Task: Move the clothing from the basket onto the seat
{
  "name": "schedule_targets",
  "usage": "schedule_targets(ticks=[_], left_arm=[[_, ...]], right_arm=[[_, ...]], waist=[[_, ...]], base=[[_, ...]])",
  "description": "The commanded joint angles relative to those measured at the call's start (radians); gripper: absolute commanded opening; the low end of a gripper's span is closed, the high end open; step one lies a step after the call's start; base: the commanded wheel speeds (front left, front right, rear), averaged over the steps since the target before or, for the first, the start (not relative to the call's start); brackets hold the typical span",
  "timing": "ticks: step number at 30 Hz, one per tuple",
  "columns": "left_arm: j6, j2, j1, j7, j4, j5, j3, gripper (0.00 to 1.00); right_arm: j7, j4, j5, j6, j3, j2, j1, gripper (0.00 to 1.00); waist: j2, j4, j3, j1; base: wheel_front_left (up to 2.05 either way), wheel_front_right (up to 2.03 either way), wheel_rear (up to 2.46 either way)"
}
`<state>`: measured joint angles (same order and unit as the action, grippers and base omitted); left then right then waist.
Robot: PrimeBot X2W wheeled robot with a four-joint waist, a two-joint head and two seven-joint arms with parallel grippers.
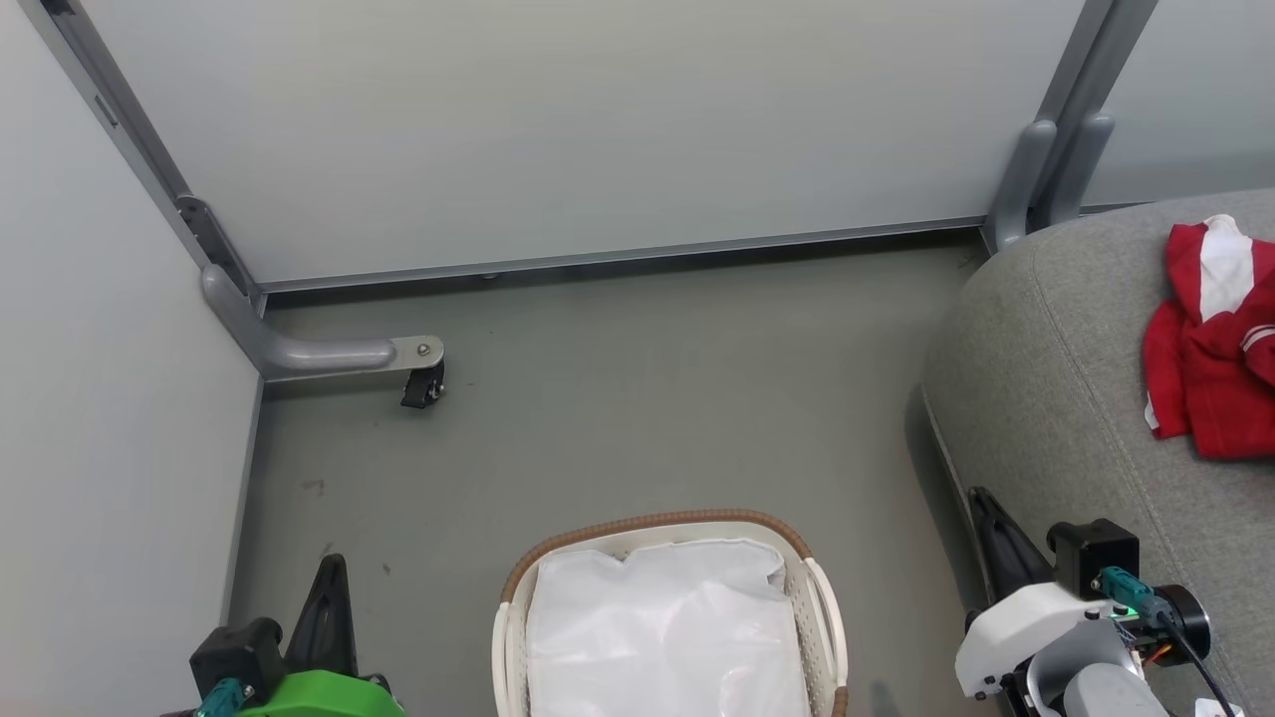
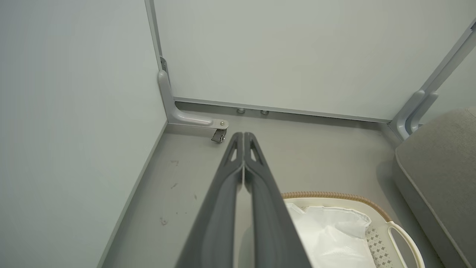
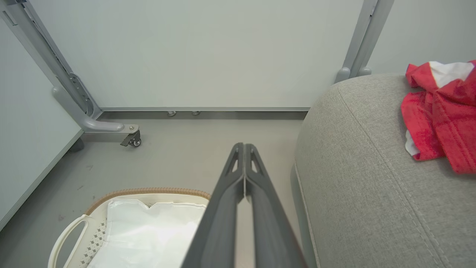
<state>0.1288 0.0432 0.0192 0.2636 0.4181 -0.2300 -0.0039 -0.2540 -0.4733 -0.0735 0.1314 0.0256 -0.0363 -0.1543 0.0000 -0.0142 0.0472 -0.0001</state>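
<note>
Red clothing (image 1: 1215, 349) with white stripes lies crumpled on the grey seat (image 1: 1056, 398) at the right; the right wrist view has the clothing (image 3: 442, 115) on the seat (image 3: 364, 171) too. The cream basket (image 1: 825, 617) with its brown rim stands on the floor at bottom centre, and inside it I see just the white liner (image 1: 667, 637). My left gripper (image 1: 334, 564) is shut and holds nothing, left of the basket. My right gripper (image 1: 981, 496) is shut and holds nothing, between the basket and the seat. Both wrist views show fingertips pressed together (image 2: 243, 134) (image 3: 244, 145).
Pale partition panels enclose the grey floor (image 1: 637, 398) on the left and at the back. A grey panel foot with a black caster (image 1: 422, 383) sticks out at the back left. Grey posts (image 1: 1056, 169) stand at the back right by the seat.
</note>
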Motion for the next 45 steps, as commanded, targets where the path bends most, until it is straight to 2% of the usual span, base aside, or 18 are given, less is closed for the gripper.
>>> schedule_targets(ticks=[1, 15, 45], left_arm=[[0.000, 0.001, 0.004, -0.010, -0.012, -0.036, 0.004, 0.00], [0.000, 0.003, 0.021, -0.079, -0.045, -0.288, 0.026, 0.00], [0.001, 0.005, 0.051, -0.193, -0.095, -0.702, 0.061, 0.00]], right_arm=[[0.014, 0.007, -0.038, 0.000, 0.009, -0.002, -0.013, 0.00], [0.078, 0.054, -0.322, 0.000, 0.021, -0.005, 0.002, 0.00], [0.186, 0.123, -0.782, 0.000, 0.046, -0.009, 0.019, 0.00]], waist=[[0.0000, 0.000, 0.000, 0.0001], [0.0000, 0.002, -0.005, 0.0001], [0.0000, 0.005, -0.016, 0.0001]], base=[[0.00, 0.00, 0.00], [0.00, 0.00, 0.00], [0.00, 0.00, 0.00]])
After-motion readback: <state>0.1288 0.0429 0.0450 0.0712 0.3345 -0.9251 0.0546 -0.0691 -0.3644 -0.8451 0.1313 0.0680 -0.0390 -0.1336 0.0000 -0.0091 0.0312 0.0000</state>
